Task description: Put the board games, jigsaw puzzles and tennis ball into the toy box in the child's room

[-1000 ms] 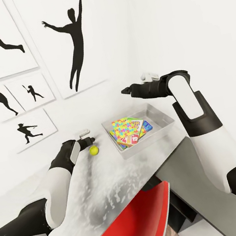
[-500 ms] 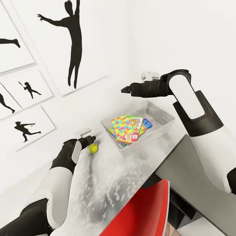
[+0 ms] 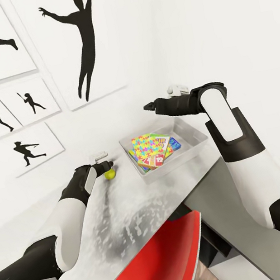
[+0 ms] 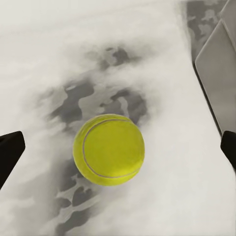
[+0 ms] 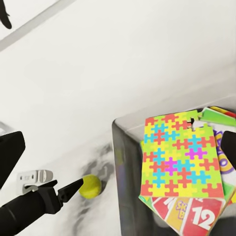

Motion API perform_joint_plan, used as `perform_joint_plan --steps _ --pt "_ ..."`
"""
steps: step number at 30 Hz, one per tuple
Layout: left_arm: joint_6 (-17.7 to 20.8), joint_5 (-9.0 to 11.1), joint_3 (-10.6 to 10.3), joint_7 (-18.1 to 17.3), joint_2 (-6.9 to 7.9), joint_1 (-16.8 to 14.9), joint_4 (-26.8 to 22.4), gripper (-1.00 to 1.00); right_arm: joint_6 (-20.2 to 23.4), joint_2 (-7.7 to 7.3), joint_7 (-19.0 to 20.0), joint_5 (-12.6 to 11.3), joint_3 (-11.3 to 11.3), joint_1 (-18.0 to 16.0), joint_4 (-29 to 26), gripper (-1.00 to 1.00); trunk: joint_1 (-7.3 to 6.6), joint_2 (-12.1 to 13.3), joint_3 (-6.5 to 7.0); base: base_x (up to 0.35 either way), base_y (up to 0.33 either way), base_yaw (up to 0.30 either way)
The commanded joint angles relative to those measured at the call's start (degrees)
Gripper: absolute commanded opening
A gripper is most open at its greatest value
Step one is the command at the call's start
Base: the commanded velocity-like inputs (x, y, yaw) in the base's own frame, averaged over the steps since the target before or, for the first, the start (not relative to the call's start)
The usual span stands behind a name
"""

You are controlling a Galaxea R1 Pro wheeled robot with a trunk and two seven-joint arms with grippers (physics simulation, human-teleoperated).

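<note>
Both arms are showing the same finish: glossy white shell panels alternating with matte black joint sections. The left arm [image 3: 59,227] is wearing a white forearm shell running into a black wrist, with a small white block mounted on top. The right arm [image 3: 232,142] is carrying a long white panel set into black housings. Both are ending in slim, pointed black fingers [image 5: 71,189].

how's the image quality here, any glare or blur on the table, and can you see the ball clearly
Head view: the table carries mottled grey reflections, walls nearly blown out white. Left wrist view: the tennis ball is sharp, seam visible, between the left hand fingertips. Right wrist view: crisp puzzle colours in the toy box.
</note>
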Motion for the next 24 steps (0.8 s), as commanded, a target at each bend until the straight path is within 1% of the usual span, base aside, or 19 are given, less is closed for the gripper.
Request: perform_joint_plan --steps 1,10,24 --pt "0.3 0.3 0.3 0.2 -0.05 0.0 -0.1 1.00 0.0 -0.06 -0.6 -0.5 0.1 -0.1 0.0 1.00 0.03 -0.1 -0.20 0.000 0.000 0.000" --pt "-1.6 0.3 0.2 0.3 -0.05 -0.3 -0.2 1.00 0.0 0.02 -0.6 -0.5 0.1 -0.1 -0.1 1.00 0.03 -0.1 -1.03 0.000 0.000 0.000" --pt "-2.0 0.3 0.2 0.3 -0.03 -0.5 -1.3 1.00 0.0 0.02 -0.5 -0.5 0.1 -0.1 -0.1 1.00 0.03 -0.1 -2.33 0.000 0.000 0.000"
